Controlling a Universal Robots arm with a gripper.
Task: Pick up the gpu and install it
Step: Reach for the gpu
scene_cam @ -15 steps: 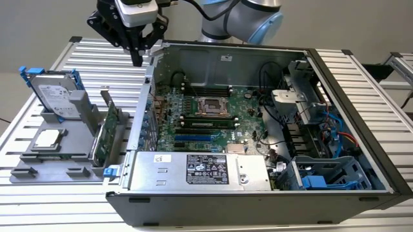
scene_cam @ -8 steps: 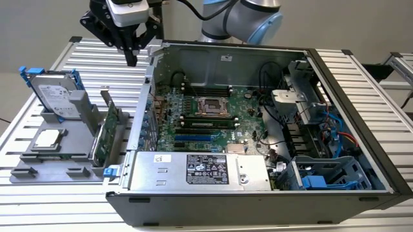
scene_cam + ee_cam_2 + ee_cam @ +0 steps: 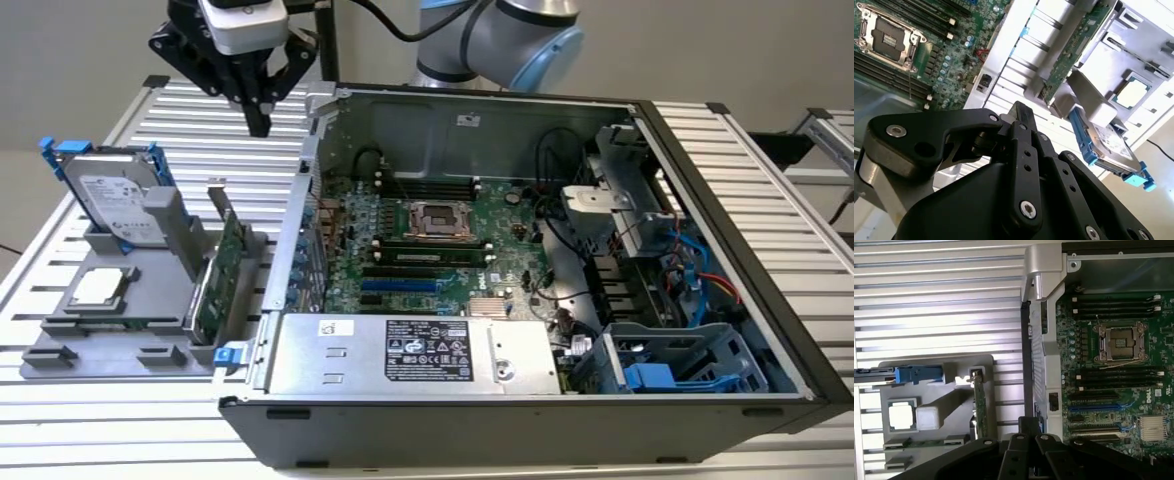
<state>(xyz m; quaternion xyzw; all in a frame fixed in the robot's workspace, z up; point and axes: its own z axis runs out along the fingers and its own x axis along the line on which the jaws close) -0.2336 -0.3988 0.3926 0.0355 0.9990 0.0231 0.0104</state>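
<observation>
Approach step, seemingly: hovering well above the grey holder [image 3: 54, 355] with gripper [image 3: 256, 125] jaws pressed together on nothing. Standing on edge in that holder's end slot, untouched: the gpu [image 3: 220, 272]. Calls next for spreading jaws and aligning over the card's top edge.

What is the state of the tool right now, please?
Tool: closed, holding nothing; the gpu stands apart from it in the grey holder.

The thin flat gpu [image 3: 220, 270] shows a green circuit board; the silver metal hard drive [image 3: 114, 195] has a blue frame; the moulded plastic holder [image 3: 74, 345] is grey.
</observation>
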